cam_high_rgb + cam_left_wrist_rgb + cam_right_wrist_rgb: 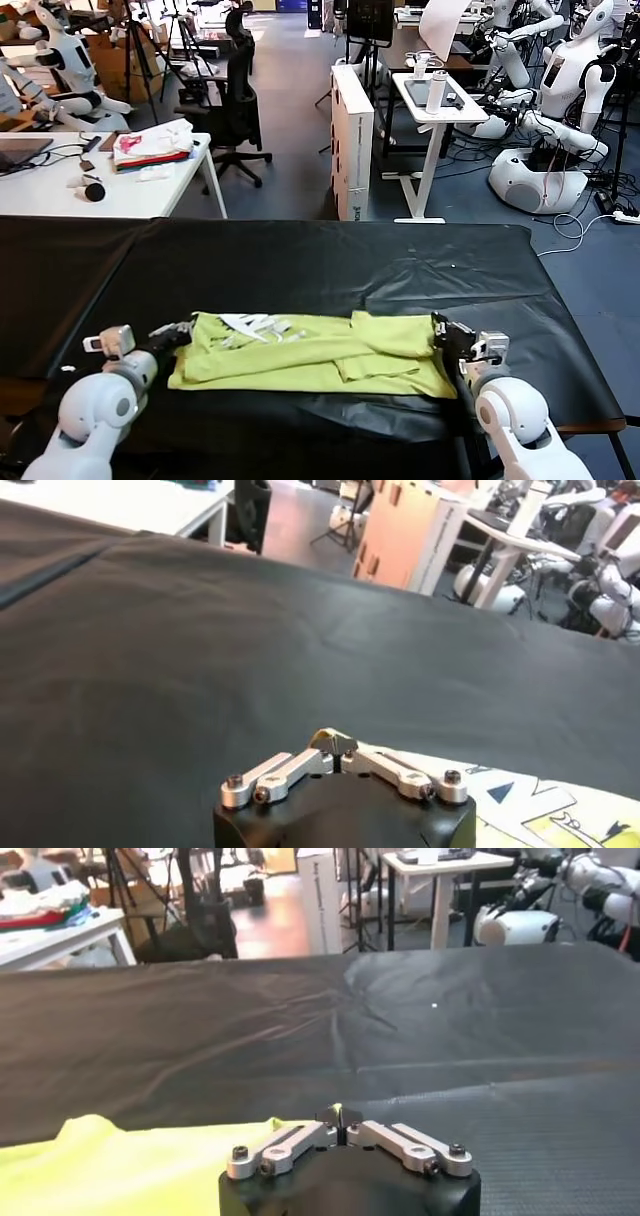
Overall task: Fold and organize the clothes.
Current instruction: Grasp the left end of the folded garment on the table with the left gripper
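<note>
The lime T-shirt (310,358) lies partly folded on the black worktop (330,260). The left pincer (176,334) is closed on its left edge, and the right pincer (447,338) is closed on its right edge.

Both arms end in glossy white, rounded shells, each with a round grey disc set into the bulge nearest the camera. Ahead of each shell sits a small silver-grey block with a dark face, and beyond that the black wrist housing.

The left gripper (334,746) has a rounded black body just behind the fingers. Two short silver linkage bars run from the body to the tips, each held by dark hex-socket screws at its outer end. The fingertips are dark.

The right gripper (340,1116) is built the same: black rounded body, paired silver bars, dark screw heads, dark tips.
</note>
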Controlling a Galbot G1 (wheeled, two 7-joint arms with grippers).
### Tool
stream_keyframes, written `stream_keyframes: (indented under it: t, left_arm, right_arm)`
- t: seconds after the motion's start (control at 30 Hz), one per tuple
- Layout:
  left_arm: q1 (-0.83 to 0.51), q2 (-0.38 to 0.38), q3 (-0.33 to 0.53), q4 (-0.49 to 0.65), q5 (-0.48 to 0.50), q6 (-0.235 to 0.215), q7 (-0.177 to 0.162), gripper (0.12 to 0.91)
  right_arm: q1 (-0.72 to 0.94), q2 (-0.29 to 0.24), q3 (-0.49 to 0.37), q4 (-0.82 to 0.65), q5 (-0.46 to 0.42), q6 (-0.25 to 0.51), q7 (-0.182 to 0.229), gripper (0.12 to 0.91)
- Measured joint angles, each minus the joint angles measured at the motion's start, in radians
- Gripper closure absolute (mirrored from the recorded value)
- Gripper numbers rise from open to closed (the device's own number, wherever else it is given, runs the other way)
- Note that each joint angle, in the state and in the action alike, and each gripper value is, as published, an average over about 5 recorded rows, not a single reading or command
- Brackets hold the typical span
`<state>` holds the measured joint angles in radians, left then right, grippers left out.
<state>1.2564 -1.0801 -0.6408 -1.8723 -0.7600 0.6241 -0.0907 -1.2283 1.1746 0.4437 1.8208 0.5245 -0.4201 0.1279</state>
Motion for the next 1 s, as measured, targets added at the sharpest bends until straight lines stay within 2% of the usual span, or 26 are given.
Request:
stream_keyframes:
  t: [0.17,0.3,0.4,0.57,0.67,0.73,0.83,1.0]
  left_arm:
    - [-0.038,0.009,0.0,0.05,0.002,-0.003,0.014,0.884]
    - [-0.053,0.01,0.004,0.077,0.006,-0.013,0.027,0.884]
    - [-0.06,0.008,0.006,0.09,0.02,-0.031,0.034,0.841]
    - [-0.059,0.015,0.001,0.097,0.038,-0.045,0.037,0.615]
    - [-0.048,0.029,-0.01,0.09,0.029,-0.041,0.034,0.445]
    - [-0.037,0.04,-0.02,0.081,0.003,-0.027,0.028,0.281]
    - [-0.01,0.066,-0.038,0.057,-0.064,0.012,0.02,0.158]
    - [0.053,0.12,-0.076,0.018,-0.192,0.075,0.04,0.125]
  right_arm:
    - [0.01,0.008,-0.002,-0.027,0.005,0.009,-0.012,0.886]
    - [0.015,0.009,-0.001,-0.04,0.019,0.046,-0.042,0.864]
    - [0.013,0.006,0.003,-0.04,0.024,0.099,-0.072,0.738]
    - [-0.002,-0.011,0.014,-0.024,0.036,0.188,-0.104,0.435]
    - [-0.021,-0.035,0.025,-0.001,0.042,0.247,-0.126,0.268]
    - [-0.041,-0.061,0.035,0.023,0.051,0.294,-0.152,0.177]
    - [-0.082,-0.111,0.055,0.066,0.067,0.374,-0.202,0.126]
    - [-0.191,-0.18,0.114,0.139,0.098,0.477,-0.289,0.119]
